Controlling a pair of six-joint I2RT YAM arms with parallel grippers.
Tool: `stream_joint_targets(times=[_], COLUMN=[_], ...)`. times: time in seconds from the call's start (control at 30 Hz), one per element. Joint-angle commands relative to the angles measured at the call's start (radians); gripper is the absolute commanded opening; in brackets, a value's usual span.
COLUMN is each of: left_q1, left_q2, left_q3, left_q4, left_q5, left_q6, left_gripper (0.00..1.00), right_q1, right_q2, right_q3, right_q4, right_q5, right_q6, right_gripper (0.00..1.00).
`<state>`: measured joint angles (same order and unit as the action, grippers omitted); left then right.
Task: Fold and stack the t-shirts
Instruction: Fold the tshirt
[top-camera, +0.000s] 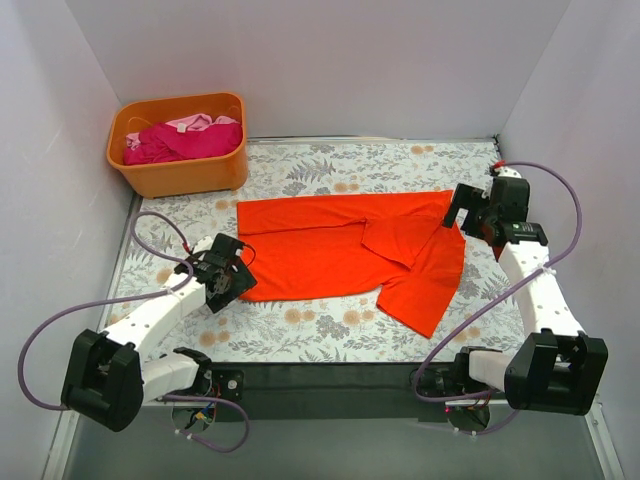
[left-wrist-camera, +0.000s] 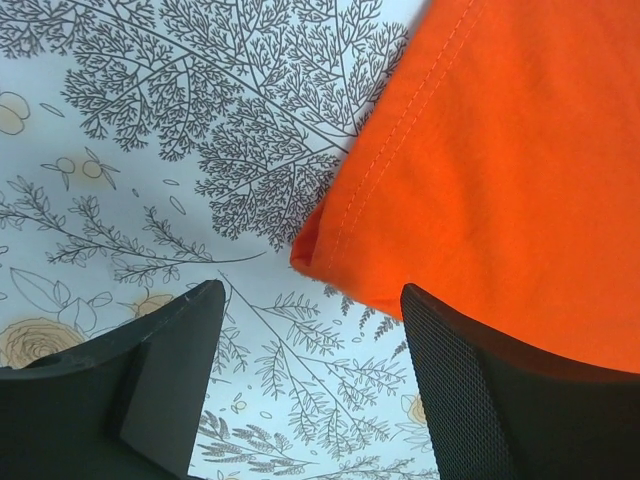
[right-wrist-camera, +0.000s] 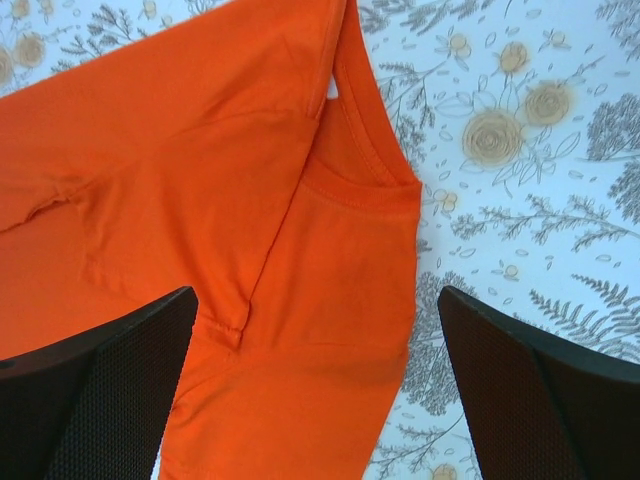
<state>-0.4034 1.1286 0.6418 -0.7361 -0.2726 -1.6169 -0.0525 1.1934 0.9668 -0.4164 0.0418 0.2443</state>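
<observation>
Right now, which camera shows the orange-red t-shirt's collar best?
The right wrist view: the collar lies close up, its stitching clear. The top external view shows the whole orange-red t-shirt, the collar too small to read. The left wrist view shows only a hemmed corner.

Left of the left gripper (top-camera: 243, 268) the tablecloth (top-camera: 300, 330) lies bare, the orange tub (top-camera: 180, 175) standing well apart on that side.
</observation>
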Motion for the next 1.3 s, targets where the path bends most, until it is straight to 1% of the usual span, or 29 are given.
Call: stream_joint_targets(times=[0.0, 0.07, 0.1, 0.2, 0.27, 0.37, 0.4, 0.43, 0.53, 0.63, 0.73, 0.83, 0.93, 1.07, 1.13, 1.27], left_q1=[-0.003, -0.005, -0.003, -0.006, -0.006, -0.005, -0.006, -0.005, -0.006, -0.006, -0.006, -0.005, -0.006, -0.005, -0.005, -0.005], left_q2=[0.04, 0.063, 0.089, 0.132, 0.148, 0.157, 0.157, 0.157, 0.145, 0.128, 0.103, 0.082, 0.063, 0.063, 0.071, 0.056], left_q3=[-0.005, -0.007, -0.008, -0.005, -0.002, -0.005, -0.001, -0.001, 0.001, -0.002, -0.008, -0.014, -0.025, -0.027, -0.027, -0.034], left_q4=[0.038, 0.064, 0.073, 0.099, 0.103, 0.104, 0.104, 0.104, 0.096, 0.086, 0.083, 0.086, 0.098, 0.107, 0.106, 0.106], left_q5=[0.015, 0.03, 0.036, 0.042, 0.046, 0.046, 0.046, 0.046, 0.039, 0.024, 0.018, 0.018, 0.023, 0.026, 0.026, 0.026], left_q6=[-0.041, -0.04, -0.043, -0.043, -0.044, -0.038, -0.035, -0.028, -0.018, -0.005, 0.003, 0.009, 0.014, 0.022, 0.02, 0.015], left_gripper=[0.66, 0.64, 0.63, 0.59, 0.56, 0.44, 0.38, 0.25, 0.08, 0.0, 0.0, 0.0, 0.0, 0.0, 0.0, 0.0], right_q1=[-0.004, -0.004, -0.003, -0.003, -0.003, -0.003, -0.003, -0.003, -0.003, -0.003, -0.004, -0.01, -0.029, -0.072, -0.09, -0.119], right_q2=[-0.038, -0.043, -0.046, -0.06, -0.067, -0.072, -0.072, -0.072, -0.068, -0.043, -0.023, 0.012, 0.064, 0.121, 0.141, 0.155], right_q3=[-0.043, -0.062, -0.085, -0.125, -0.138, -0.168, -0.172, -0.187, -0.211, -0.224, -0.246, -0.244, -0.223, -0.22, -0.238, -0.28], right_q4=[0.021, 0.021, 0.024, 0.033, 0.034, 0.031, 0.03, 0.028, 0.016, -0.001, -0.002, -0.002, 0.001, 0.037, 0.06, 0.11], right_q5=[-0.017, -0.034, -0.034, -0.034, -0.026, -0.017, -0.013, 0.007, 0.03, 0.053, 0.066, 0.108, 0.11, 0.034, 0.006, -0.034], right_q6=[0.027, 0.041, 0.044, 0.05, 0.053, 0.055, 0.058, 0.059, 0.061, 0.072, 0.076, 0.069, 0.061, 0.066, 0.078, 0.102], right_gripper=[0.93, 0.9, 0.86, 0.78, 0.76, 0.73, 0.72, 0.71, 0.69, 0.67, 0.61, 0.59, 0.57, 0.52, 0.52, 0.48])
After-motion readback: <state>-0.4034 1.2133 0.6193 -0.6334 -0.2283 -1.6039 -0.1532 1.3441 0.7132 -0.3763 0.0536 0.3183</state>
